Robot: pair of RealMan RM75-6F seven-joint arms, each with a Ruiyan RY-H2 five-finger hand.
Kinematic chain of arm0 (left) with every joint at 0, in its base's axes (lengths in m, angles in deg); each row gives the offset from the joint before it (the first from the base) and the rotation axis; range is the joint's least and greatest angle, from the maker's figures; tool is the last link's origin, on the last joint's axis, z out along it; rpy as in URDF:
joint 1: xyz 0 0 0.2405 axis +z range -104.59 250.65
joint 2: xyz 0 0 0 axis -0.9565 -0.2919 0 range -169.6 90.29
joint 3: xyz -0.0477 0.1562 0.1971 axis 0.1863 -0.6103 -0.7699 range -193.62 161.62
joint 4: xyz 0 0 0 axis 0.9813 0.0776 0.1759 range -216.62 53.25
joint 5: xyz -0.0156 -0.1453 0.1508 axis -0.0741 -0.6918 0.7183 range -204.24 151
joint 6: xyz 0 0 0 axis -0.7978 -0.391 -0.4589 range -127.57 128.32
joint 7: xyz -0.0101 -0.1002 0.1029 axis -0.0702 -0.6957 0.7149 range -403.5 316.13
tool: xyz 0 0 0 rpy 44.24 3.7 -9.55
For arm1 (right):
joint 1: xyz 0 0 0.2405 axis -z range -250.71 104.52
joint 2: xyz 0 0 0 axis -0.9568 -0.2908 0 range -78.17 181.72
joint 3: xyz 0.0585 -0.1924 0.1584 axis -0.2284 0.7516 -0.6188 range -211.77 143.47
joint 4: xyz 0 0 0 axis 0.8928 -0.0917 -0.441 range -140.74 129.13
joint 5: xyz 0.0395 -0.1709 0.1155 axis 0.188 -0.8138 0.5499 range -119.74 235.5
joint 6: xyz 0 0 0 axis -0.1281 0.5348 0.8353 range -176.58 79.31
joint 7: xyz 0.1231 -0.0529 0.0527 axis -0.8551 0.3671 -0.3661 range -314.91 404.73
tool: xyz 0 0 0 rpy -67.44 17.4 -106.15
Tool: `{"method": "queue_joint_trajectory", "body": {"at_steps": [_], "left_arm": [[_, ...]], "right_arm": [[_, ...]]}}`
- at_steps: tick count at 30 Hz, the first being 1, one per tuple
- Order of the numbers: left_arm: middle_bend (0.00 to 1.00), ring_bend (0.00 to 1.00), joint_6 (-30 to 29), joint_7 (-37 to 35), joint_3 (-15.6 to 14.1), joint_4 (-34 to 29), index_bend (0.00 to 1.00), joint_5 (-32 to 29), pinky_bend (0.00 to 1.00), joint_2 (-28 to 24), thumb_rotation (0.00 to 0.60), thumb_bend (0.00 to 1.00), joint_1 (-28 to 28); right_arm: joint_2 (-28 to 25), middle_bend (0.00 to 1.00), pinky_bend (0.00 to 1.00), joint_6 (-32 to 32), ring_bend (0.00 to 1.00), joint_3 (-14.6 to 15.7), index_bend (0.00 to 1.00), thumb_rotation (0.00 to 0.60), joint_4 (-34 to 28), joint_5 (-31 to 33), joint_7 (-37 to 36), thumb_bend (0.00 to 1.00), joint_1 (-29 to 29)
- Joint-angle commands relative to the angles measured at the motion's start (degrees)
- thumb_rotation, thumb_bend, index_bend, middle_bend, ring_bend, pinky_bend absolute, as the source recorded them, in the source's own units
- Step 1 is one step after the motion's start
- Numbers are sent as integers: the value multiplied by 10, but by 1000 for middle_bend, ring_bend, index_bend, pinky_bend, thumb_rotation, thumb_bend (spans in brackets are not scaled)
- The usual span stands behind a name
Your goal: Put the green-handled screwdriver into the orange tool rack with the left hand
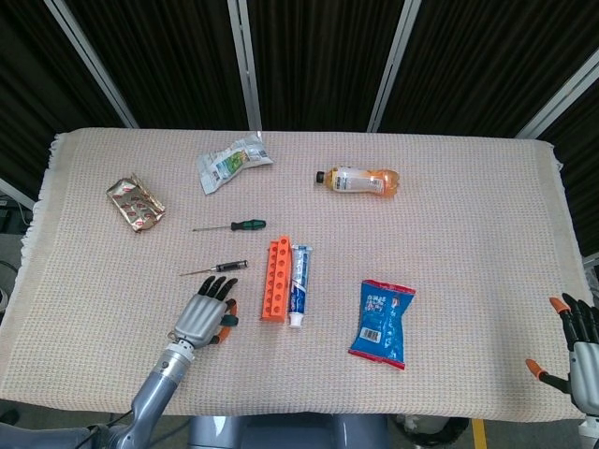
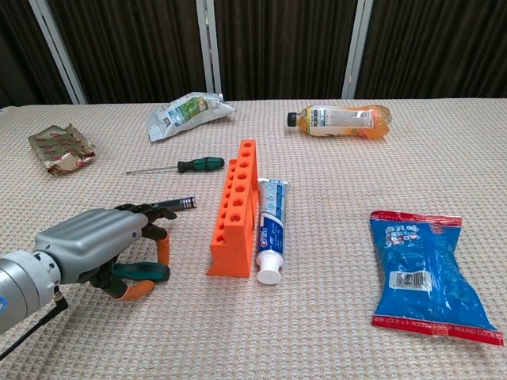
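The green-handled screwdriver (image 1: 236,225) (image 2: 182,165) lies flat on the woven cloth, handle pointing right, just beyond the far end of the orange tool rack (image 1: 275,280) (image 2: 235,207). The rack lies lengthwise, its row of holes facing up. My left hand (image 1: 205,314) (image 2: 97,246) hovers low near the front edge, left of the rack and well short of the green screwdriver, fingers closing around a teal-handled tool. A black-handled screwdriver (image 1: 218,269) (image 2: 179,203) lies just past its fingertips. My right hand (image 1: 578,347) sits at the table's front right corner, fingers apart and empty.
A toothpaste tube (image 1: 299,285) (image 2: 270,226) lies against the rack's right side. A blue snack packet (image 1: 382,323) (image 2: 424,273) is further right. At the back are a silver pouch (image 1: 229,162), an orange drink bottle (image 1: 360,180) and a crumpled gold wrapper (image 1: 136,204).
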Motion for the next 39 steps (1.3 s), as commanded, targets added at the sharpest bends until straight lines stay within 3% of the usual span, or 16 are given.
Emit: {"method": "queue_joint_trajectory", "body": {"at_steps": [1, 4, 9, 15, 19, 27, 32, 39], "left_arm": [[76, 0, -20, -24, 2, 0, 583, 18, 0, 2, 600, 414, 8], [97, 0, -37, -60, 5, -15, 594, 41, 0, -7, 600, 413, 15], [131, 0, -21, -189, 26, -92, 592, 67, 0, -67, 600, 415, 19], [150, 0, -18, -360, 79, -169, 595, 113, 0, -129, 600, 413, 12], [151, 0, 12, -470, 116, -196, 596, 110, 0, -161, 600, 413, -3], [151, 0, 39, -616, 170, -198, 617, 96, 0, -162, 600, 413, -29], [147, 0, 101, -729, 205, -174, 617, 77, 0, -151, 600, 412, -68], [147, 0, 129, -802, 224, -117, 617, 82, 0, -119, 600, 412, -106]], "right_arm": [[0, 56, 10, -2, 0, 1, 106, 600, 1, -2, -1, 0, 1], [1, 57, 11, -4, 0, 0, 106, 600, 2, -3, -3, 0, 3], [2, 59, 11, -6, 0, 1, 106, 600, 5, -4, -6, 0, 4], [4, 61, 11, -3, 0, 1, 106, 600, 7, -6, -9, 0, 3], [5, 62, 11, -4, 0, 1, 107, 600, 8, -6, -10, 0, 4], [4, 65, 11, -3, 0, 0, 113, 600, 7, -4, -8, 0, 4], [4, 66, 11, -3, 0, -1, 113, 600, 3, -7, -3, 0, 2], [2, 65, 10, -2, 0, -3, 113, 600, 1, 3, -1, 0, 6]]}}
